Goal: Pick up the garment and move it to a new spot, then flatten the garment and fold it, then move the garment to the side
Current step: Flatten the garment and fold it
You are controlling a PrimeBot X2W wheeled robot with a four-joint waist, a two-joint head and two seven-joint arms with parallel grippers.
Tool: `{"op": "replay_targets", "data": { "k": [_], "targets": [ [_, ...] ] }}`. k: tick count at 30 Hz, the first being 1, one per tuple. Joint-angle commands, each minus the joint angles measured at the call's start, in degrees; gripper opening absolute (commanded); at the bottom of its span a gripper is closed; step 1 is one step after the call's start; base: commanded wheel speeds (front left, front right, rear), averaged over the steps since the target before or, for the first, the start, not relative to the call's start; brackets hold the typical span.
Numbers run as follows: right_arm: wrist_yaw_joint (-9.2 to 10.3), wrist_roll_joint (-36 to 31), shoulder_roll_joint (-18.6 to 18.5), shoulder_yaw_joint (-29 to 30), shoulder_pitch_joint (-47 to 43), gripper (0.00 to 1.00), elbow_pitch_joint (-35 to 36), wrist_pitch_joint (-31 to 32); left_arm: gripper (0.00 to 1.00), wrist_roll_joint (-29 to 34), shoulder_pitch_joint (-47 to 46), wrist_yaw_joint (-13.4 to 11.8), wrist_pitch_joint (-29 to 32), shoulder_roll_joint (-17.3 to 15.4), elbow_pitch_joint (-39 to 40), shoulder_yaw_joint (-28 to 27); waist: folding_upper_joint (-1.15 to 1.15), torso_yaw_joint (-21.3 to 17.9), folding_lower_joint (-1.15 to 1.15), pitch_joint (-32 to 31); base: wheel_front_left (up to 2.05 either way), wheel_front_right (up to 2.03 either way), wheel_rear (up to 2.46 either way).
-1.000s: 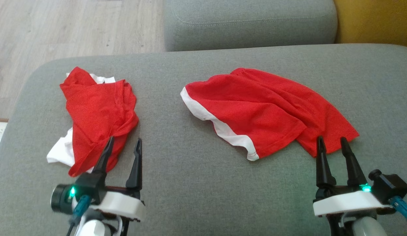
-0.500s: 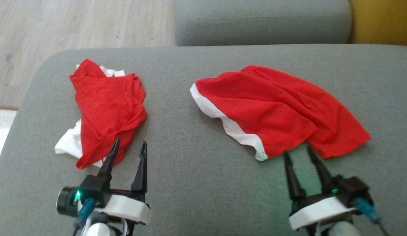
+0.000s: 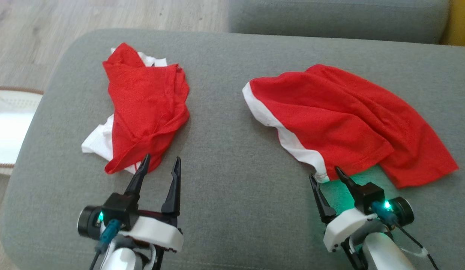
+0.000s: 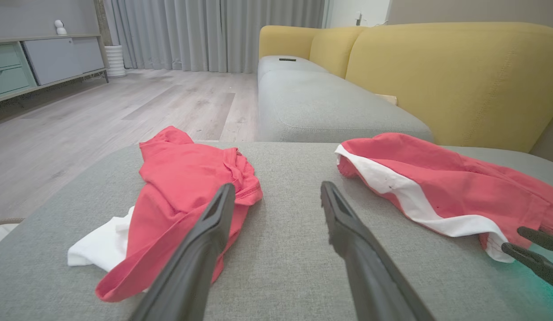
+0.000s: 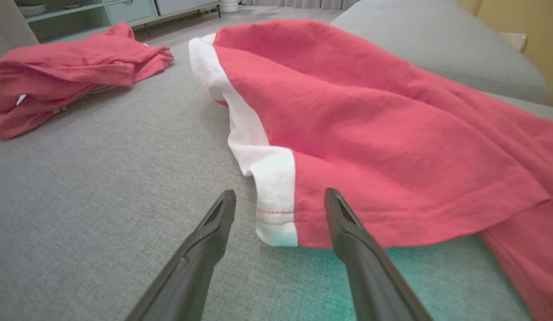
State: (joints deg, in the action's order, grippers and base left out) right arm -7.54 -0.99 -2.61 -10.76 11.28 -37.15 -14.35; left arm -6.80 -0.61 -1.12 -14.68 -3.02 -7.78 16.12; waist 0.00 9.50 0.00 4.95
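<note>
- Grey sofa cushion [image 3: 232, 187]: carries both pieces of clothing; wooden floor [image 3: 105, 15] lies beyond its far left corner, and a pale basket stands off its left edge
- Garment [image 3: 341, 116]: red with a white band along one side, spread loosely and creased over the right half of the cushion; its white-banded corner points toward the near edge, and a red flap reaches toward the right edge
- Right end effector [image 3: 325, 172]: jaws apart and gripping nothing, low over the cushion near its near edge; in the right wrist view the white corner of the garment lies between the two dark fingers [image 5: 347, 232], which straddle its hem; whether either finger touches the cloth cannot be told; a green glow falls on the cushion beneath it
- Second garment [image 3: 146, 105]: red over white, bunched in a heap on the left half of the cushion, well apart from the first, with white cloth showing at its left side and far end
- Left end effector [image 3: 162, 158]: jaws apart and empty, just beside the near tip of the second garment; its left finger overlaps that red tip in the head view, and contact cannot be told
- Yellow backrest [image 4: 436, 76]: stands behind the cushion's right side in the left wrist view
</note>
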Motion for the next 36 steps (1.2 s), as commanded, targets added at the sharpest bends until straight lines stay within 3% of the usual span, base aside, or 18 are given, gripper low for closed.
{"op": "replay_targets", "data": {
  "k": [1, 7, 8, 9, 10, 14, 19, 29, 36],
  "targets": [
    [0.05, -0.2, -0.3, -1.4, 3.3, 1.00, 0.0, -0.4, 1.00, -0.5, -3.6, -0.3, -0.3, 0.1, 1.6, -1.5, 0.00, 0.6, 0.00, 0.6, 0.00, 0.00, 0.00],
    [0.05, -1.0, -0.3, -2.7, 6.4, 1.00, -6.3, 0.8, 1.00, -0.6, -4.1, -0.3, -0.3, 0.1, 1.3, -1.8, 0.00, 1.0, 0.00, 1.3, 0.00, 0.00, 0.00],
    [0.05, -0.7, -0.3, -2.8, 6.7, 0.80, -7.2, 1.1, 1.00, -0.7, -4.1, -0.4, -0.3, 0.1, 1.2, -1.8, 0.00, 1.0, 0.00, 1.3, 0.00, 0.00, 0.00],
    [0.05, -0.5, -0.3, -2.7, 7.0, 0.06, -8.0, 1.3, 1.00, -0.7, -4.1, -0.5, -0.3, 0.1, 1.2, -1.9, 0.00, 0.8, 0.00, 1.1, 0.00, 0.00, 0.00],
    [0.05, -0.7, -0.3, -2.9, 7.2, 0.00, -8.7, 1.4, 1.00, -0.7, -4.1, -0.5, -0.3, 0.1, 1.2, -1.9, 0.00, 0.6, 0.00, 1.0, 0.00, 0.00, 0.00],
    [0.05, -0.4, -0.3, -3.9, 7.5, 0.00, -10.6, 1.3, 1.00, -1.0, -3.7, -0.6, -0.3, 0.1, 0.9, -2.1, 0.00, -0.8, 0.00, 0.1, 0.00, 0.00, 0.00],
    [0.05, -2.2, -0.3, -1.1, 6.4, 0.00, -10.5, 0.3, 1.00, -1.2, -3.2, -0.6, -0.3, 0.1, 0.8, -2.5, 0.00, -3.4, 0.00, -1.4, 0.00, 0.00, 0.00],
    [0.05, -11.5, -0.3, 12.9, -1.1, 0.00, -5.3, 0.3, 1.00, -1.9, -2.6, -0.8, -0.3, 0.1, 0.9, -2.3, 0.00, -8.2, 0.00, -2.6, 0.00, 0.00, 0.00],
    [0.05, -17.8, -0.3, 22.8, -5.6, 0.00, 3.1, 2.5, 1.00, -2.2, -3.0, -0.9, -0.3, 0.1, 0.7, -1.5, 0.00, -10.1, 0.00, -2.1, 0.00, 0.00, 0.00]
  ]
}}
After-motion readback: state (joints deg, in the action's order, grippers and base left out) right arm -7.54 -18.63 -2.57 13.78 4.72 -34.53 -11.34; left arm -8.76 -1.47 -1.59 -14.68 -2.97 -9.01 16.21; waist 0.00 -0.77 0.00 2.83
